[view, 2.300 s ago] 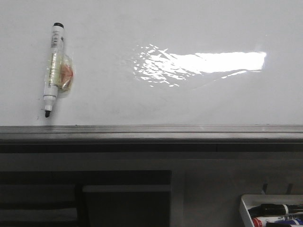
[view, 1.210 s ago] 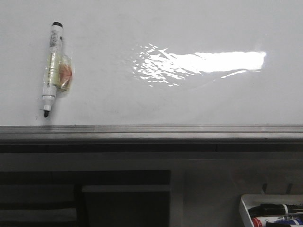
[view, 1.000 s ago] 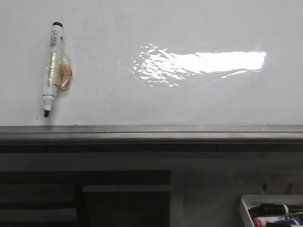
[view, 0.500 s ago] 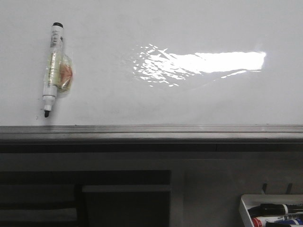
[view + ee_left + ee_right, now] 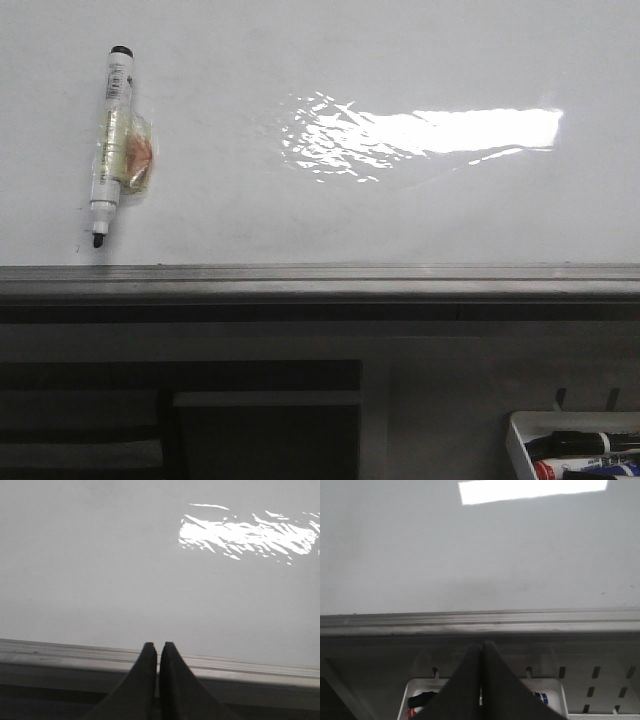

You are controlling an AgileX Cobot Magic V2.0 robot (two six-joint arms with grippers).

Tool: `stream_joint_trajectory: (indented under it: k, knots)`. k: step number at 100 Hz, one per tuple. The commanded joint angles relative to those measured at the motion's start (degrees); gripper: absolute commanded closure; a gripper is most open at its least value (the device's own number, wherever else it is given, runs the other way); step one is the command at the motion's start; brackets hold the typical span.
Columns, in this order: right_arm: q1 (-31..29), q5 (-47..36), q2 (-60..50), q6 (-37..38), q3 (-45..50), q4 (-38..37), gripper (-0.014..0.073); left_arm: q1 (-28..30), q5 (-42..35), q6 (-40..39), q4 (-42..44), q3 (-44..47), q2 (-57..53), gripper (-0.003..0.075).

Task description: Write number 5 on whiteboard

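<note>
At the far left of the whiteboard lies a marker, uncapped, its black tip toward the grey ledge and its other end away from it. Something clear and orange-tinted, maybe tape or a wrapper, sticks to the middle of its barrel; I cannot tell what it is. Near the tip I see only a tiny dark speck on the board, not a line.

My left tool hangs over the ledge with its two fingers pressed together and nothing between them. The marker does not appear in the left wrist view, so I judge this tool is not close to it.

In the middle, the board is blank. There is a wide bright glare, but no stroke of the 5 in any view.

My right tool is also closed and empty, hanging just in front of the ledge. Below it sits a small white tray with more markers inside: one black, one red and one blue, as far as I can see.

So I judge the task is at its very start. Nothing is written. What is left is everything: to open a tool, take a marker, bring its tip to the board, and draw the top bar, the stem and the belly.
</note>
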Motion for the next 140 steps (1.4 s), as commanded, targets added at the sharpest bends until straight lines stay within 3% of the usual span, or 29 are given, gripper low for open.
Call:
stream_joint_trajectory:
  k: [1, 34, 59, 81, 108, 126, 140]
  knots:
    - [-0.34, -3.22, 1.67, -0.27, 0.50, 2.51, 0.0655, -0.29, -4.23, -0.22, -0.73, -1.74, -0.70, 0.0741]
    - [-0.34, -3.15, 15.27, -0.27, -5.68, 2.49, 0.0655, -0.29, 0.26, -0.22, 1.89, -13.61, 12.33, 0.0741]
    - [-0.34, -6.18, 19.64, -0.27, -9.24, 2.77, 0.0655, -0.43, -8.30, -0.22, 1.81, -15.48, 19.64, 0.0731]
    - [-0.34, -8.43, 19.64, -0.27, -9.37, 2.77, 0.0655, -0.40, -11.68, -0.22, 1.81, -15.48, 19.94, 0.0465]
    - [-0.34, -8.92, 19.64, -0.27, -9.37, 2.77, 0.0655, -0.40, -13.65, -0.22, 1.77, -15.48, 19.94, 0.0451]
    - [-0.34, -8.92, 19.64, -0.27, -9.37, 2.77, 0.0655, -0.40, -16.30, -0.22, 1.65, -15.48, 19.94, 0.0298]
    - [-0.34, -9.41, 19.64, -0.27, -9.37, 2.77, 0.0655, -0.49, -16.29, -0.22, 2.03, -15.48, 19.94, 0.0287]
